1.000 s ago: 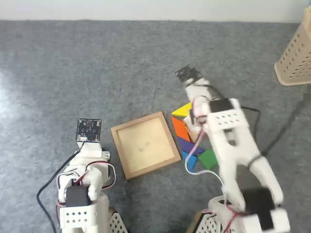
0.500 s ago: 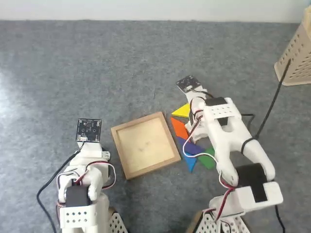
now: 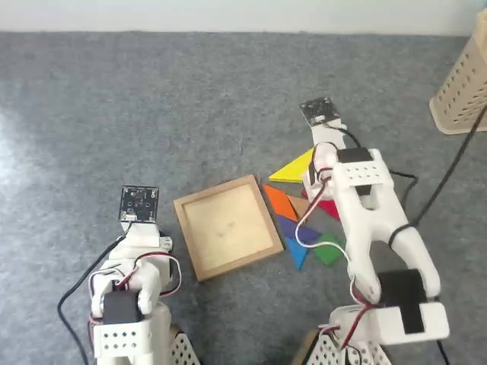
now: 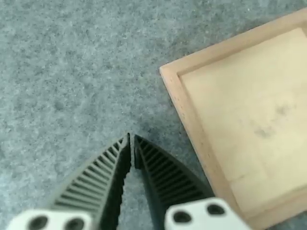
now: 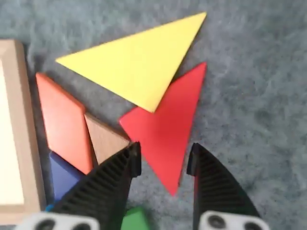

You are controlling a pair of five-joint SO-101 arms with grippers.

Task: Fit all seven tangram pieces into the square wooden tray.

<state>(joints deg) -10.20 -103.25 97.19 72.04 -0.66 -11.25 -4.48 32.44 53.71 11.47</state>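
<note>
The square wooden tray (image 3: 186, 207) lies empty on the grey carpet between the two arms. To its right sit the loose pieces: yellow triangle (image 3: 293, 169), orange parallelogram (image 3: 279, 202), brown piece (image 3: 298, 205), red triangle (image 3: 329, 207), purple piece (image 3: 295, 228), blue triangle (image 3: 298, 254) and green piece (image 3: 329, 249). The right arm (image 3: 358, 190) hangs over them. My right gripper (image 5: 164, 153) is open, its fingers either side of the narrow end of the red triangle (image 5: 168, 134), below the yellow triangle (image 5: 139, 62). My left gripper (image 4: 130, 141) is shut and empty, just off the tray's rim (image 4: 193, 125).
A beige slotted basket (image 3: 464, 84) stands at the far right edge. A black cable (image 3: 449, 182) runs from the right arm toward it. The left arm (image 3: 129, 274) sits at the front left. Open carpet lies behind and left of the tray.
The right arm has swung to the right and farther back, uncovering more of the yellow and red triangles. The left arm and tray have not moved.
</note>
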